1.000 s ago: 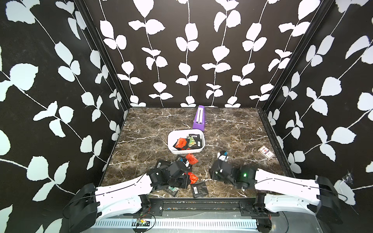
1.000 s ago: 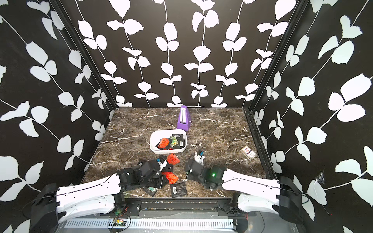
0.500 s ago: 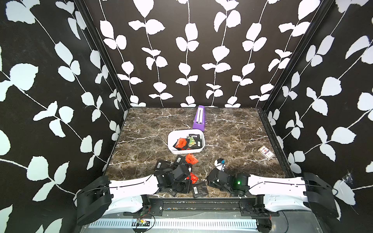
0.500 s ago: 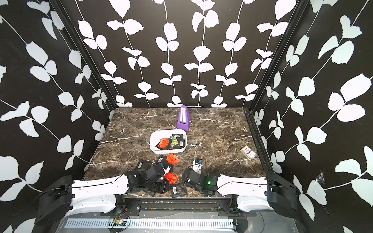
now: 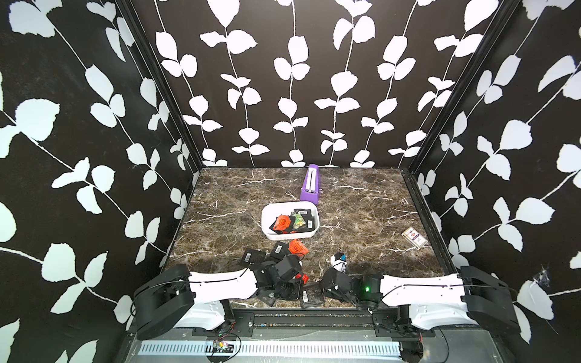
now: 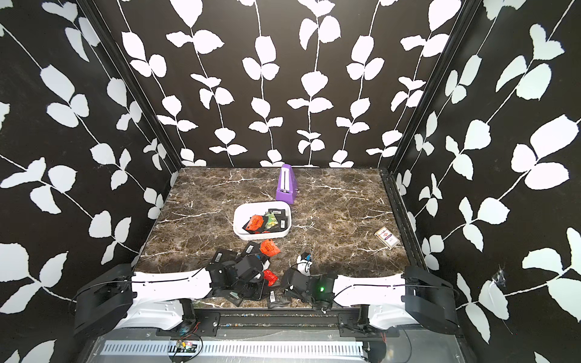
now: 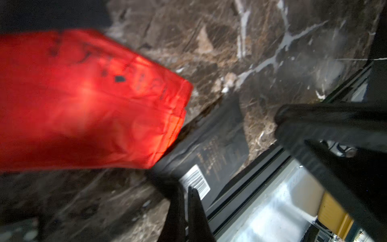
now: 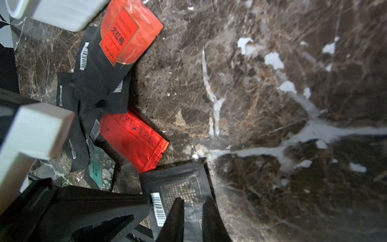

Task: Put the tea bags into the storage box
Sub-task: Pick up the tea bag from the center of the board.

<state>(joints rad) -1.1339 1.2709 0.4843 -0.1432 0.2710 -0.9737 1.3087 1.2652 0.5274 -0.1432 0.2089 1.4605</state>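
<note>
Both arms have sunk toward the near edge, left fingers (image 7: pixel 198 213) shut, right fingers (image 8: pixel 174 220) nearly closed over a black tea bag (image 8: pixel 180 184), grip unclear; a handful of tea bags (image 5: pixel 281 223) lie in the white box (image 5: pixel 289 236), at least as many still loose on the worktop (image 5: pixel 361 220).

Long narrow purple box (image 5: pixel 309 185), white strip on top; far centre of brown marble tabletop (image 5: pixel 361 220), lengthwise toward back wall. Small clear-wrapped card pack (image 5: pixel 414 238), red-blue print; flat near right edge. Black walls (image 5: pixel 292 78), white leaf vines.
</note>
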